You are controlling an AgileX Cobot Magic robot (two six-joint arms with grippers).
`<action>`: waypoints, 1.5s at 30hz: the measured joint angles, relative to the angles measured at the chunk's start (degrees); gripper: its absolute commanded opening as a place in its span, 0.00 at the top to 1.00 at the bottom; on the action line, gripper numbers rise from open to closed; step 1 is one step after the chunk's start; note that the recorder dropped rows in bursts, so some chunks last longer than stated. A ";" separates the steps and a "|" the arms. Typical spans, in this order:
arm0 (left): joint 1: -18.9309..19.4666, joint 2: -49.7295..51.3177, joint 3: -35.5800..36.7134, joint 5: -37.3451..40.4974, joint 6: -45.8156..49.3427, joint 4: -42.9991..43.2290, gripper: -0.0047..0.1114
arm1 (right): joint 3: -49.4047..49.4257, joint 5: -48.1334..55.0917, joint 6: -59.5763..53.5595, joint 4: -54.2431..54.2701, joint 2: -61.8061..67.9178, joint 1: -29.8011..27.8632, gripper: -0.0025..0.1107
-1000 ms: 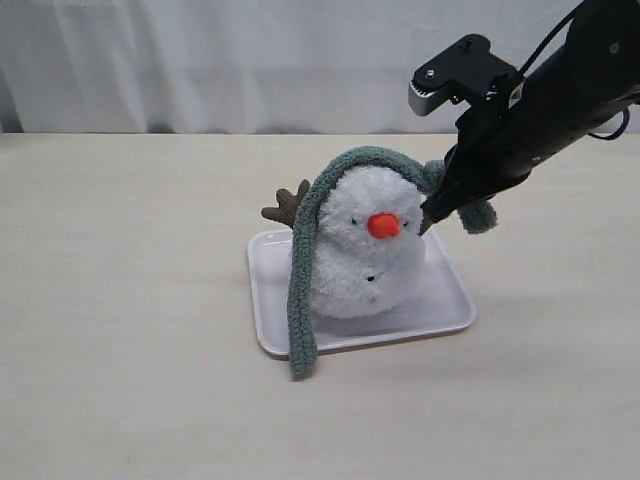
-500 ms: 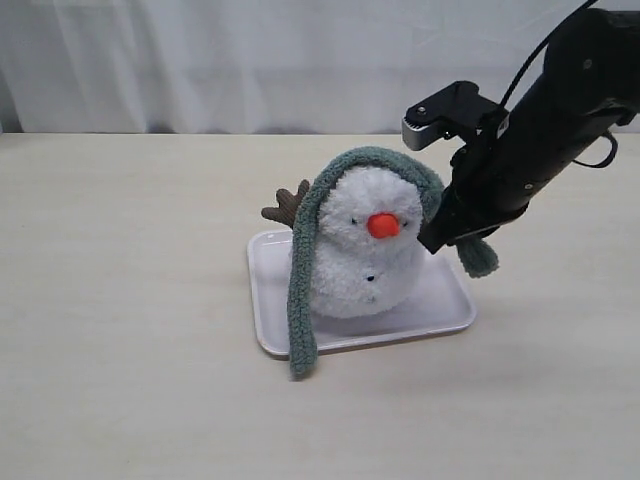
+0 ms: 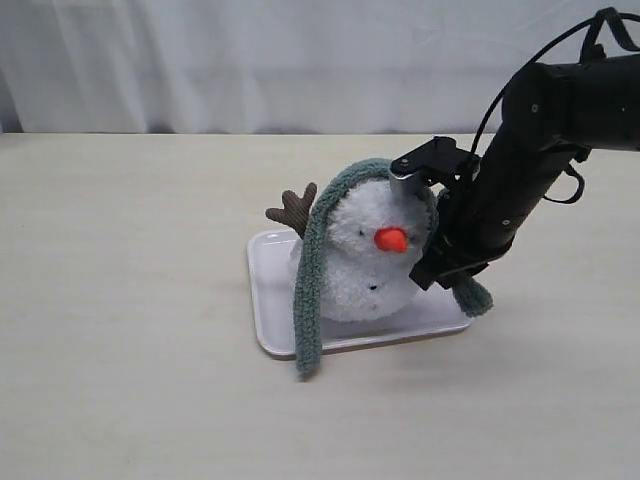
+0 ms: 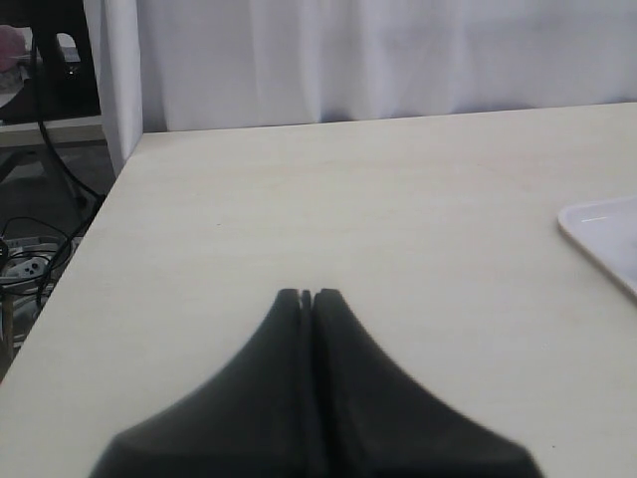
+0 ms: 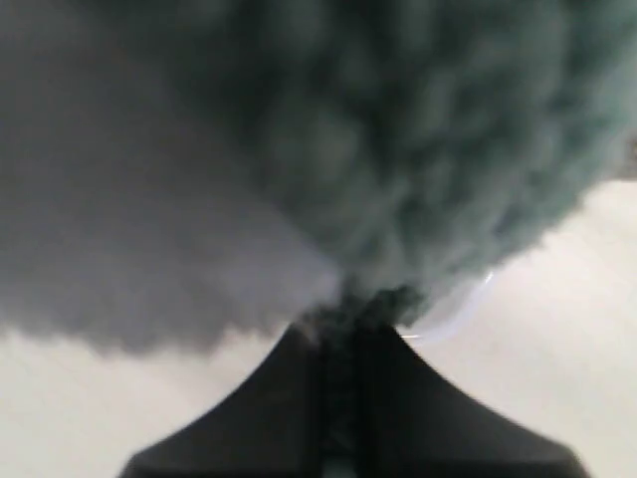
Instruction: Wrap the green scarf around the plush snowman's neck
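**mo_k:** Starting from the front edge of the bench: tip of the green scarf, flopped over the near rim of the white tray and resting on the bench. Fuzzy, muted dark green, long and narrow.

**tess:** Yep. Then straight up the side of the plush snowman, over the crown like a hood, and down the far side. So on the head, not at the neck. Standing mid-tray, by the way. Fluffy white, orange carrot nose, tiny black eyes and buttons, one brown twig arm poking out toward the tray's far left corner.

**mo_k:** And the pincers?

**tess:** Over at the tray's right edge, just beside the snowman's face: right gripper, clenched on the scarf's other end, rounded tip dangling just below. Same story up close in the wrist view, with green fuzz bunched right at the pinched tips. As for the left gripper: clamped together on nothing, over bare bench, well apart from the tray's corner. Farthest back, white curtain along the bench's rear edge.
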 measured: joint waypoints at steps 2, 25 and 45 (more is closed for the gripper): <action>0.00 0.00 0.00 0.00 0.00 0.00 0.96 | 0.00 -0.09 0.00 0.00 0.00 0.00 0.93; 0.00 0.00 0.00 0.00 0.00 0.00 0.96 | -0.28 14.36 -0.34 0.00 -4.14 0.00 0.55; 0.00 0.00 0.00 0.00 0.00 0.00 0.96 | -1.71 -3.56 1.07 9.48 -18.24 0.00 0.69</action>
